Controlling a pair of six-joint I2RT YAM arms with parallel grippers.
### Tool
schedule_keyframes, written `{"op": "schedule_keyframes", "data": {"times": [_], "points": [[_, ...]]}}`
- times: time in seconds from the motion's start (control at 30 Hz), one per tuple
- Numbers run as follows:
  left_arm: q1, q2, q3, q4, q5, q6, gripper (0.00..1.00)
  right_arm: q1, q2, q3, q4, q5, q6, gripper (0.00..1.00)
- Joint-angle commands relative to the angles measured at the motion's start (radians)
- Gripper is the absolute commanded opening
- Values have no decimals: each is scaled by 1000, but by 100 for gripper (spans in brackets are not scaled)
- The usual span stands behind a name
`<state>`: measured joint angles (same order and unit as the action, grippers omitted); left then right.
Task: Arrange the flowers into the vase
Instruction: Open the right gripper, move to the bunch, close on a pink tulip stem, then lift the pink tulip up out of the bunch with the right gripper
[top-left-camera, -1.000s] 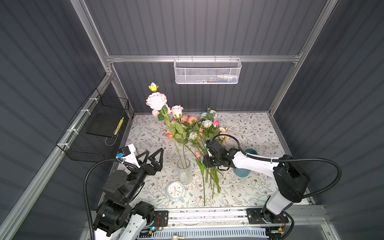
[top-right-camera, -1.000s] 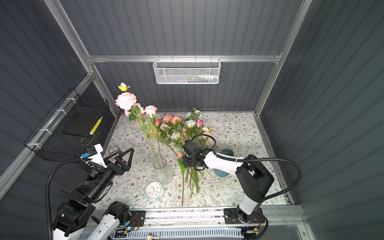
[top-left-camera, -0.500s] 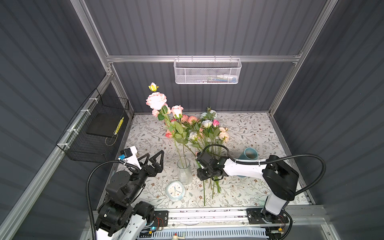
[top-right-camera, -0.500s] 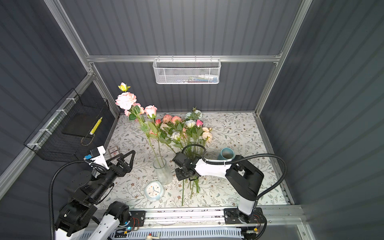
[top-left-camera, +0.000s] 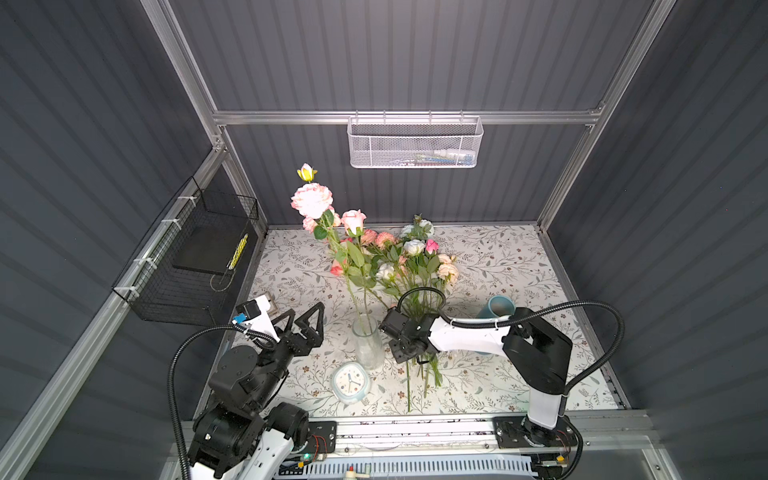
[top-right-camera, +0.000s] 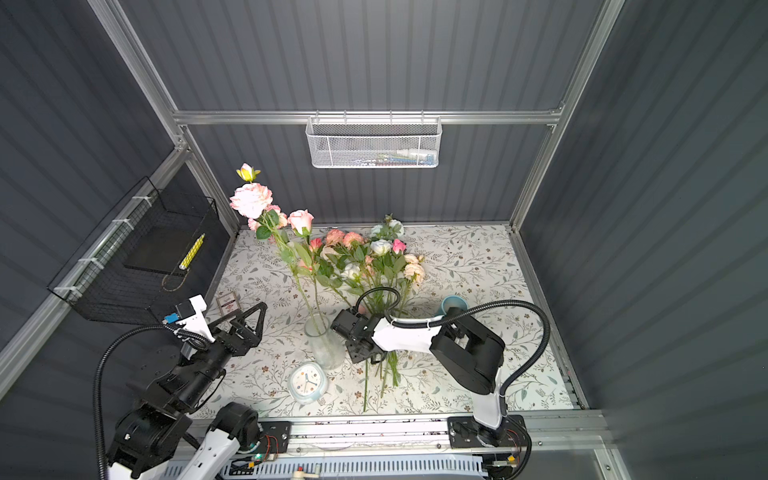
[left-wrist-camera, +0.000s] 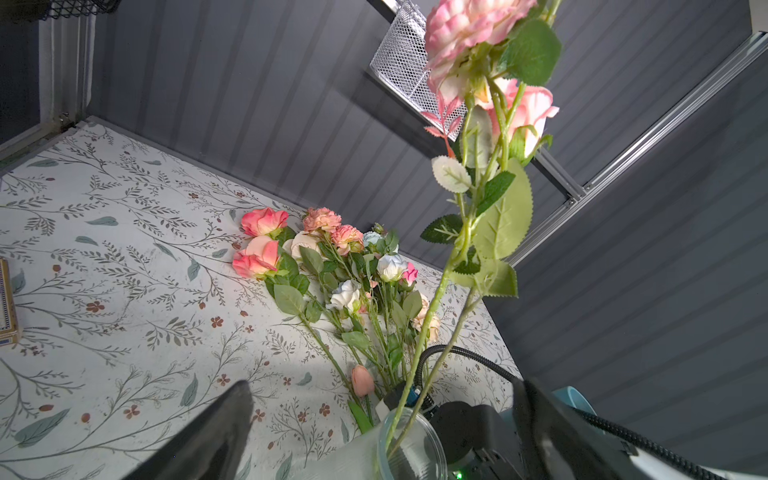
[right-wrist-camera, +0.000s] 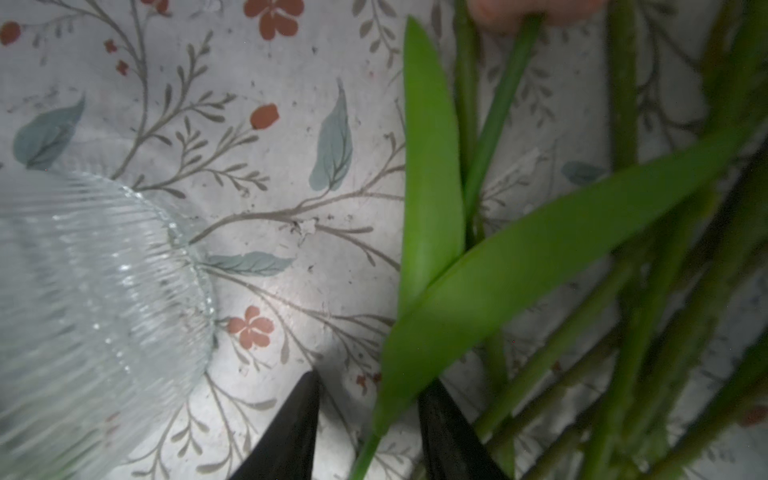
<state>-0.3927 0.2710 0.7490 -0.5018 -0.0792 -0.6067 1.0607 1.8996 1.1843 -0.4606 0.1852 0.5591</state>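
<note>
Right gripper (right-wrist-camera: 372, 380) is straddling a flower stem (right-wrist-camera: 494, 116) lying front-to-back, jaws half-apart, not visibly pinching; vase (right-wrist-camera: 91, 299) standing just beside it. Left gripper (top-left-camera: 305, 310) is hovering wide open, empty.

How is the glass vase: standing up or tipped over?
Upright: the glass vase stands on its base, flower stems rising from its mouth.

ribbed clear glass vase (right-wrist-camera: 83, 291) — matt printed tablecloth (right-wrist-camera: 291, 174)

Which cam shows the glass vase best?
Both top views: the whole vase shows, base to rim. The left wrist view catches only its rim; the right wrist view shows only a blurred ribbed side.
</note>
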Motion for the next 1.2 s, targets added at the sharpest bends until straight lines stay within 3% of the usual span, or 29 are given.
{"op": "schedule_keyframes", "data": {"times": [0.0,0.23,0.43,0.6,0.83,1.0,1.17], "points": [[2,-4,12,-12,-6,7,100,4,45,7,-78,85,-6,35],[2,-4,16,-16,-7,6,100,1,-13,-52,10,106,0,17],[2,5,13,-23,-6,3,100,-2,-167,-168,230,101,-33,7],[2,6,6,-57,-27,-24,100,-4,-354,-309,443,102,-64,3],[2,-16,-2,-111,-67,-51,100,-19,-616,-439,583,149,-80,1],[2,-21,-22,-134,-81,-72,99,-21,-766,-426,685,158,-157,0],[2,-1,-46,-136,-65,-97,99,-16,-774,-352,884,99,-212,0]]}}
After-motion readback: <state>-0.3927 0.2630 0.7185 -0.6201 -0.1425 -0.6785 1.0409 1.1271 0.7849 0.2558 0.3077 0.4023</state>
